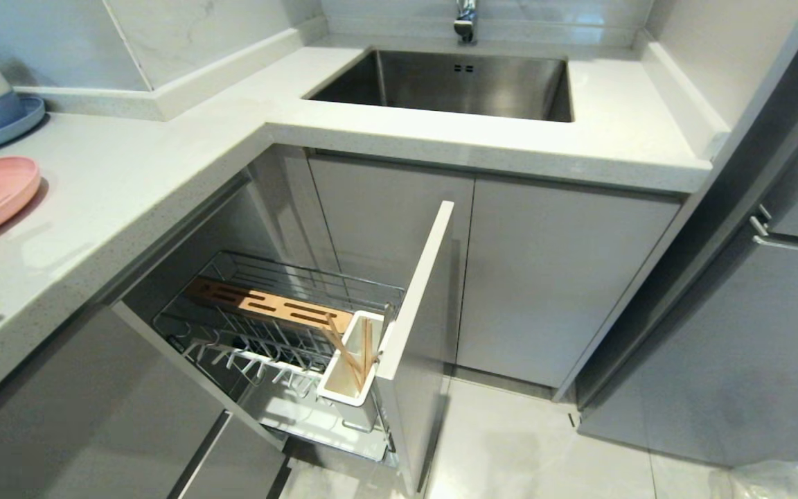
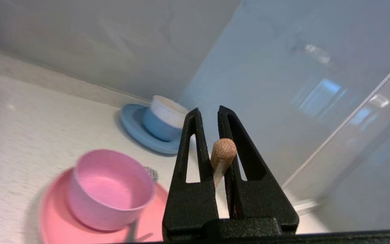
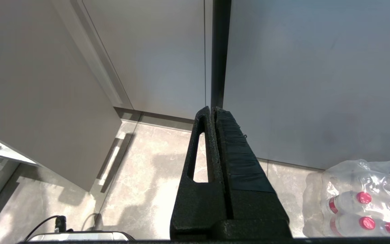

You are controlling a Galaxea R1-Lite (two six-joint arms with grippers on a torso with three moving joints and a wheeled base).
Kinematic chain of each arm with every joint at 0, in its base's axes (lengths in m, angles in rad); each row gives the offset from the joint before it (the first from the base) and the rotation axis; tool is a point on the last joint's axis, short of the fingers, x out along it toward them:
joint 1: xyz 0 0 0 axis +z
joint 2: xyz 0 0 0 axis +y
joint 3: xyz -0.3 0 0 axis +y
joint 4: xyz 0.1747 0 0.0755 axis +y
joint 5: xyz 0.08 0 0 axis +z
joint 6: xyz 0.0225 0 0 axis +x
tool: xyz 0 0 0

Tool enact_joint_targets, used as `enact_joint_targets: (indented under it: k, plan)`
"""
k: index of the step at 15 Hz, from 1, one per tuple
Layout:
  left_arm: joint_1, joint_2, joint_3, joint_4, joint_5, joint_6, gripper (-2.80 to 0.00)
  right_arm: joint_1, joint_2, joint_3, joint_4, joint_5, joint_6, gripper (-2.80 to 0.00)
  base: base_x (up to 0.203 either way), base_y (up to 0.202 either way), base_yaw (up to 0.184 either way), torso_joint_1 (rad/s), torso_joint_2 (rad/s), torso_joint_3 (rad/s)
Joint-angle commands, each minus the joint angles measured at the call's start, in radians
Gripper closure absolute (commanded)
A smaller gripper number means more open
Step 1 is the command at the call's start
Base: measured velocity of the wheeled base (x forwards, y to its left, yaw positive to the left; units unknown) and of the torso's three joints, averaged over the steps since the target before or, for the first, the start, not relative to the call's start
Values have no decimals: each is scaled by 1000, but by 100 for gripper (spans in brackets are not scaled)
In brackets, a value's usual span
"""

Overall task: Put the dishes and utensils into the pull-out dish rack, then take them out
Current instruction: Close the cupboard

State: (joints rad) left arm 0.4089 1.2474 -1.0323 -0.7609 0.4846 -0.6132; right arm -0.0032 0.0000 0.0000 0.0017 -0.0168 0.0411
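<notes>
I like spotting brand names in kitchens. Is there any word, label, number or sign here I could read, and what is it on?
No readable text in any view.
Water bottles: the red-capped bottles in clear wrap show no label that can be read.
Pink bowl, pink plate, blue plate: plain, no print.
White utensil holder, wooden bar, sink: no markings visible.

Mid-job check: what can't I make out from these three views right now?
- Head view: both arms are out of frame; the pink plate is cut by the left edge.
- Left wrist view: the left gripper is shut on a wooden-ended stick; its fingers hide the rest. The pink bowl hides most of the fork.
- Right wrist view: right gripper shut, no rack visible.
</notes>
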Motion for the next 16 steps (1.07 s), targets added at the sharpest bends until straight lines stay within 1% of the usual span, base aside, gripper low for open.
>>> enact_joint_targets:
  k: [1,3,5,6,7,8,9,12,14,16]
  plan:
    - [1,-3,-3,-5,4,-46,0,0,0,2,0,0,0,0,0,0,0,0,0,0]
    - [1,-2,-20,12,17,-137,0,0,0,2,0,0,0,0,0,0,0,0,0,0]
    - [15,5,-35,87,20,-199,0,0,0,2,0,0,0,0,0,0,0,0,0,0]
    - [19,12,-33,97,21,-237,0,0,0,2,0,0,0,0,0,0,0,0,0,0]
    - [22,20,-31,100,23,-290,0,0,0,2,0,0,0,0,0,0,0,0,0,0]
    - [32,25,-32,99,33,-346,0,0,0,2,0,0,0,0,0,0,0,0,0,0]
    - [40,32,-32,102,46,-386,0,0,0,2,0,0,0,0,0,0,0,0,0,0]
    - [74,61,-17,103,52,-441,0,0,0,2,0,0,0,0,0,0,0,0,0,0]
    - [97,93,-9,104,48,-499,0,0,0,2,0,0,0,0,0,0,0,0,0,0]
    - [98,131,-5,127,46,-567,0,0,0,2,0,0,0,0,0,0,0,0,0,0]
